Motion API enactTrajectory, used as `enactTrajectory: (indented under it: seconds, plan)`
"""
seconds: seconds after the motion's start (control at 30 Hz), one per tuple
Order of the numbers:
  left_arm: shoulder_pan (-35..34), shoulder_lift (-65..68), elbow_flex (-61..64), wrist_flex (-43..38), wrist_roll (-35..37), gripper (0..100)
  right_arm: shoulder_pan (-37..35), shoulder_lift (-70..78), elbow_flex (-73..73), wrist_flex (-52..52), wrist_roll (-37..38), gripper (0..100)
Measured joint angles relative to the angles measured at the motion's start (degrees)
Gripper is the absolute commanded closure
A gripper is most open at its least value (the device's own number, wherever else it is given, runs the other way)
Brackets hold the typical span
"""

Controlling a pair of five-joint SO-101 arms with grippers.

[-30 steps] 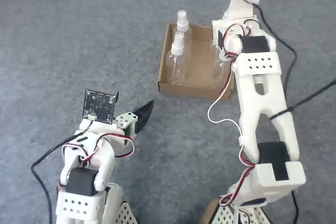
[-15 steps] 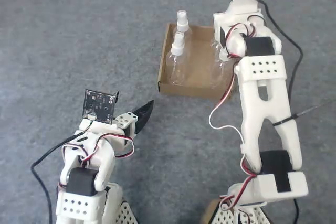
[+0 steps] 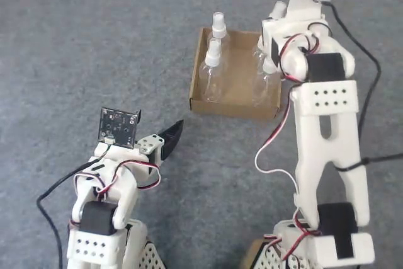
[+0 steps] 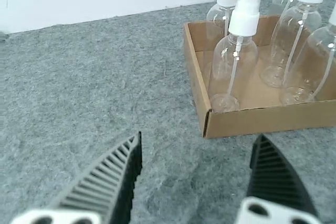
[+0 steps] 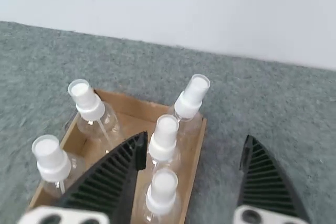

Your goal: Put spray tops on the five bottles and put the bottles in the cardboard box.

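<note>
The cardboard box (image 3: 228, 108) is a shallow open-top tray sitting flat on the grey table (image 3: 94, 48); all five bottles (image 5: 164, 140) are in it, standing upright; they're clear with a thin dip tube showing inside, and each one has a white spray top (image 5: 86, 98) on; two stand along one side wall, the other three in a row along the opposite wall, pretty close together.

five bottles (image 5: 164, 139) seemingly, one cardboard box (image 3: 227, 106)
</note>
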Motion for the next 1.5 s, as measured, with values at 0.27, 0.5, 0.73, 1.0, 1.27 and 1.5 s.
enactTrajectory:
  seconds: [0.27, 0.5, 0.73, 1.0, 1.27, 1.5]
  plan:
    - [0.1, 0.0, 0.0, 0.0, 0.0, 71, 0.0, -5.3, 0.0, 7.2, 0.2, 91.5]
    - [0.1, 0.0, 0.0, 0.0, 0.0, 76, 0.0, -11.4, 0.0, 17.7, 0.2, 91.2]
    - [0.1, 0.0, -0.7, 1.5, 0.0, 94, -0.1, -18.1, 0.0, 29.9, 0.4, 91.3]
    - [-4.7, -0.4, -12.0, 12.9, -1.2, 98, -0.1, -25.5, 0.0, 40.8, 0.4, 91.3]
    - [-21.9, -0.6, -20.6, 18.5, -9.1, 99, -0.1, -35.3, 7.3, 42.6, 6.9, 99.4]
    - [-24.9, -0.7, -27.1, 30.2, -9.8, 99, -0.2, -48.9, 30.0, 39.4, 14.1, 98.3]
